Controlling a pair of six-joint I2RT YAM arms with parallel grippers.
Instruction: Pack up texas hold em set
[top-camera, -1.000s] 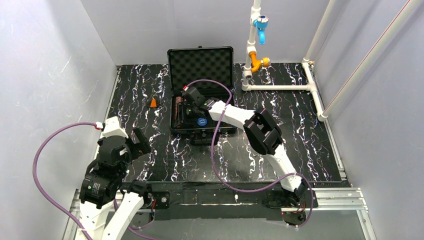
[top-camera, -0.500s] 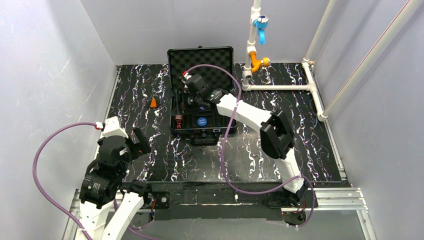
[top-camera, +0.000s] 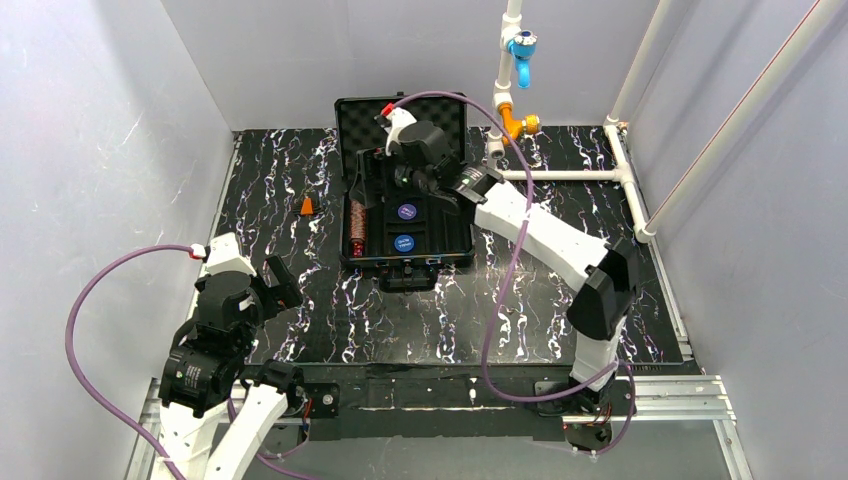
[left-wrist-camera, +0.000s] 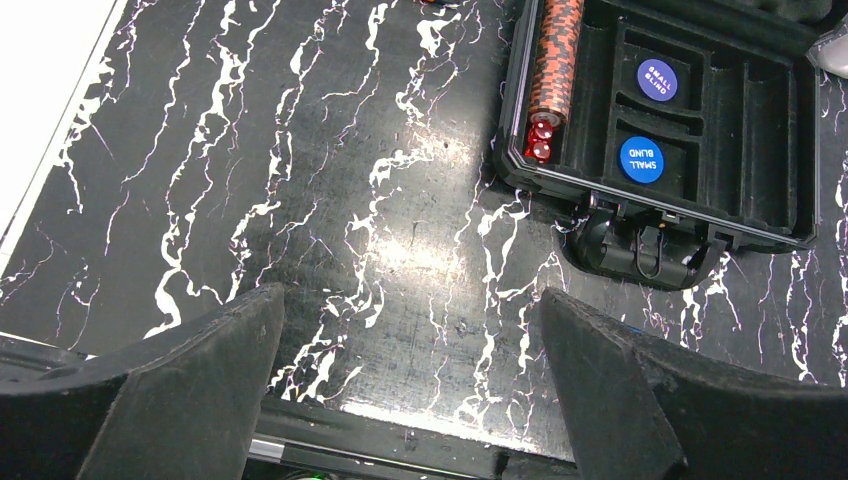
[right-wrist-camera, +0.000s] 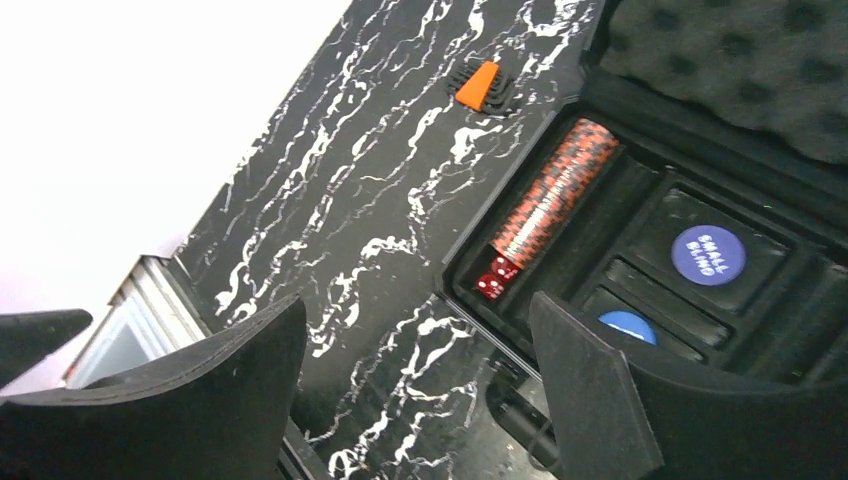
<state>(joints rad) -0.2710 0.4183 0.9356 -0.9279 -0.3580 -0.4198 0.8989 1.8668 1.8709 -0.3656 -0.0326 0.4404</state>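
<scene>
The black briefcase (top-camera: 455, 235) lies open on the table, its foam lid (top-camera: 445, 112) propped up at the back. In the tray's left slot lies a copper-brown chip stack (top-camera: 358, 222) (left-wrist-camera: 555, 50) (right-wrist-camera: 555, 190), with two red dice (left-wrist-camera: 541, 140) (right-wrist-camera: 495, 278) at its near end. Two blue discs (top-camera: 406, 211) (top-camera: 404, 242) rest in the middle pockets. My right gripper (top-camera: 378, 168) (right-wrist-camera: 415, 310) hovers above the tray's back left corner, open and holding nothing. Over bare table at the near left, my left gripper (top-camera: 285, 283) (left-wrist-camera: 410, 300) is wide open.
A small orange cone (top-camera: 308, 206) (right-wrist-camera: 480, 85) stands on the table left of the case. A white pipe frame (top-camera: 560, 175) with a blue valve (top-camera: 521, 45) and an orange fitting (top-camera: 518, 125) occupies the back right. The case handle (left-wrist-camera: 645, 250) sticks out toward me.
My right gripper has risen off the chip stack and drawn back toward the lid, its jaws spreading wider. The chips and dice now lie uncovered. The left arm has not moved.
</scene>
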